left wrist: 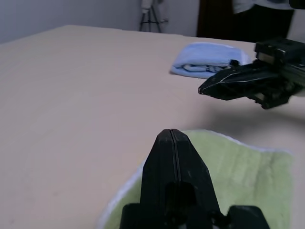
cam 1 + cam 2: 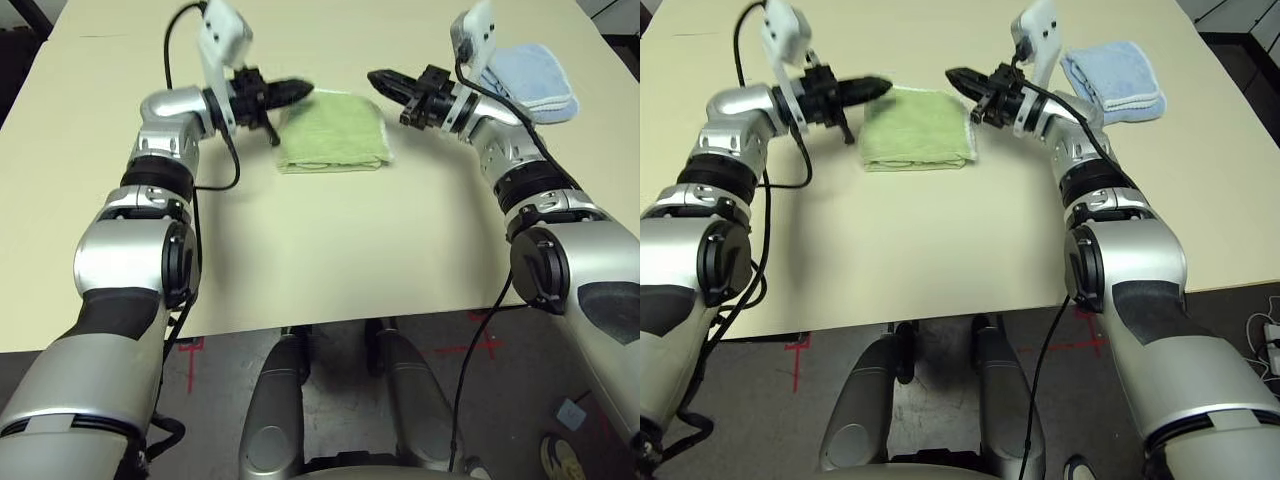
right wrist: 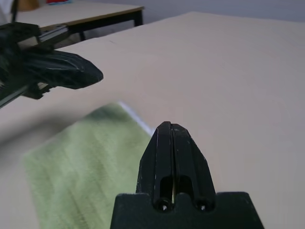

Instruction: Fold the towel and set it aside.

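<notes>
A light green towel (image 2: 333, 132) lies folded into a compact rectangle on a pale bench (image 2: 330, 250), flanked by a humanoid robot's two arms, each raised clear of the cloth. The left gripper (image 2: 300, 90) has its jaws clenched together on nothing, black fingers pressed flat against each other and pointing inward across the towel's far left corner. The right gripper (image 2: 378, 79) mirrors it from the other side, jaws likewise clenched and empty, aimed inward above the towel's far right corner. The two sets of fingertips face one another with a gap between them, and the towel sits below that gap and extends from it towards the robot. No part of the cloth is pinched by either gripper.

The left wrist view shows the white-stitched edge of the towel running just under the closed left jaws, with the right gripper hovering opposite. The right wrist view shows the same green terry surface beneath the closed right jaws, with the left gripper across from it.

Behind the right jaws, well apart from the towel, a folded light blue cloth (image 2: 533, 78) rests on the bench.
</notes>
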### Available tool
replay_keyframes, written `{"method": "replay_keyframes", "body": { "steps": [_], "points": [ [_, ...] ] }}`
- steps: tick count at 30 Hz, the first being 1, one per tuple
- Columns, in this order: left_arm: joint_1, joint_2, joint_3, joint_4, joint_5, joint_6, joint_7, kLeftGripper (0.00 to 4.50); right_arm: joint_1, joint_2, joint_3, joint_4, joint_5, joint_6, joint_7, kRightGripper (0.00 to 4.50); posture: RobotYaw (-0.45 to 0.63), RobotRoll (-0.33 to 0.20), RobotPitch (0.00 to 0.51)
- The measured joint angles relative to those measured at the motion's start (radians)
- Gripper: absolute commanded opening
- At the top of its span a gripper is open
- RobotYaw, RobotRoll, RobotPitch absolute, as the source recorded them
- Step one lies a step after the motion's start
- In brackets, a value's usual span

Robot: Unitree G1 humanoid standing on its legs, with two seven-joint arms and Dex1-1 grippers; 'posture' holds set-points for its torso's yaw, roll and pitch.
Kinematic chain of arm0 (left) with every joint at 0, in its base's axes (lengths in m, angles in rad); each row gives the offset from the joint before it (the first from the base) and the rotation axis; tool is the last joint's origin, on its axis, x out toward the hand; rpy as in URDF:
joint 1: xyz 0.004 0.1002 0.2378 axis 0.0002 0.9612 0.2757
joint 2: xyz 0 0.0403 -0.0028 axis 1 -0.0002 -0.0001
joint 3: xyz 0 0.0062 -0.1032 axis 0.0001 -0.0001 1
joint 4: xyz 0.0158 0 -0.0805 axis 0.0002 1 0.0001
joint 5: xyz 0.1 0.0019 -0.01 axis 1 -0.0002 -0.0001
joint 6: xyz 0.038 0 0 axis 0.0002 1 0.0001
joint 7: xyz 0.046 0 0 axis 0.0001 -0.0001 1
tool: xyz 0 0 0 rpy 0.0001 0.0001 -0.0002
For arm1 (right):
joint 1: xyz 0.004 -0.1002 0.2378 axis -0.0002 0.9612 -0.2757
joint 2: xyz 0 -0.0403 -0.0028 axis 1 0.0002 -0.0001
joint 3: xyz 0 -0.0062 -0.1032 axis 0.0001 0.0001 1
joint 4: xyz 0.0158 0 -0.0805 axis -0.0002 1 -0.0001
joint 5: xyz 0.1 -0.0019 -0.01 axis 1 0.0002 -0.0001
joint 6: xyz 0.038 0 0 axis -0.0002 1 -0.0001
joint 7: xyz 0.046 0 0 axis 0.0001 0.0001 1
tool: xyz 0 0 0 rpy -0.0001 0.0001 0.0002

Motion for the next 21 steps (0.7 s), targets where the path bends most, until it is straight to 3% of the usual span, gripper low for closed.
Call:
{"method": "replay_keyframes", "body": {
  "steps": [10,21],
  "points": [
    [0.032,-0.008,-0.001,-0.002,0.001,0.006,0.008,0.03,-0.012,0.024,0.001,0.000,-0.010,0.001,-0.052,0.00,0.00,0.000,0.442],
    [0.031,0.032,-0.002,-0.007,0.002,0.007,-0.023,0.03,-0.020,0.030,0.000,0.000,-0.008,-0.010,0.019,0.00,0.02,0.000,0.459]
  ]
}}
